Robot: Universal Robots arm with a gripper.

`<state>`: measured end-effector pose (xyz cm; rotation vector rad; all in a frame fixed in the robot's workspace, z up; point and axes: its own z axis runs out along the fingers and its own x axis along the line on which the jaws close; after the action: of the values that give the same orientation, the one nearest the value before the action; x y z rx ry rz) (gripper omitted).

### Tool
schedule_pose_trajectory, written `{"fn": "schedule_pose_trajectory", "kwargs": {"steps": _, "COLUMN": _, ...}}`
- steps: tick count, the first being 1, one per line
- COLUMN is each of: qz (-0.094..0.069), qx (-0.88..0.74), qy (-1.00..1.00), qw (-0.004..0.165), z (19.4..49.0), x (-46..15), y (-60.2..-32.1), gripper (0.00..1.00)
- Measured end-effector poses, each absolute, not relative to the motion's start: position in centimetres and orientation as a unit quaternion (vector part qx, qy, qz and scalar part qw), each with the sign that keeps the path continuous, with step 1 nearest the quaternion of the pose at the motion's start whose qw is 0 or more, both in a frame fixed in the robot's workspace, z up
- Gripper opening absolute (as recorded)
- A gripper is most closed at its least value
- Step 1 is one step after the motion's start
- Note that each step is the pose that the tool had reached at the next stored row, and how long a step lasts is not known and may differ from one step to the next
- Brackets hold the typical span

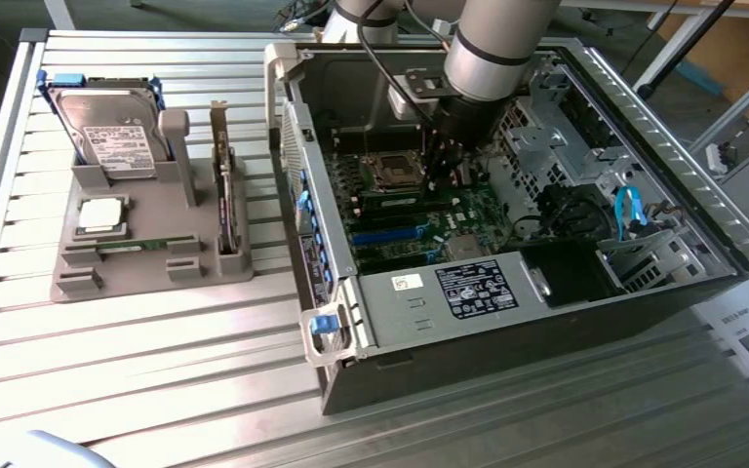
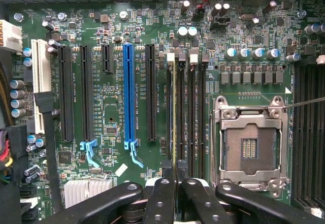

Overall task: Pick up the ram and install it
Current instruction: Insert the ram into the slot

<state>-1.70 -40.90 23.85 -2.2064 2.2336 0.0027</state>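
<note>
In the wrist view the ram [image 2: 174, 112] shows edge-on as a thin yellow-green line. It runs along one of the black memory slots [image 2: 189, 112] between the blue expansion slot [image 2: 128, 97] and the processor socket [image 2: 249, 142]. My gripper [image 2: 175, 172] is shut on the ram's near end, one dark finger [image 2: 161, 193] on each side. Whether the ram is seated in the slot or just above it, I cannot tell. In the exterior view my gripper [image 1: 447, 174] reaches down into the open computer case [image 1: 348, 322], above the motherboard [image 1: 459, 210].
On the exterior view's left, a grey holder [image 1: 89, 283] carries a hard drive [image 1: 112, 132], a square silver chip [image 1: 101, 214], a thin green stick [image 1: 134, 246] and an upright dark card [image 1: 229, 200]. Case walls, cables [image 1: 628, 210] and a power supply [image 1: 472, 288] surround the arm.
</note>
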Motion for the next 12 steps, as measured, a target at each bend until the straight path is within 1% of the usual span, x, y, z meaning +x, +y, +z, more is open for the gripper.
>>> {"fn": "schedule_pose_trajectory", "kwargs": {"steps": 12, "qz": 0.001, "qx": -0.703, "qy": 0.711, "qw": 0.001, "z": 24.19, "x": -1.7, "y": -40.9, "gripper": 0.12}}
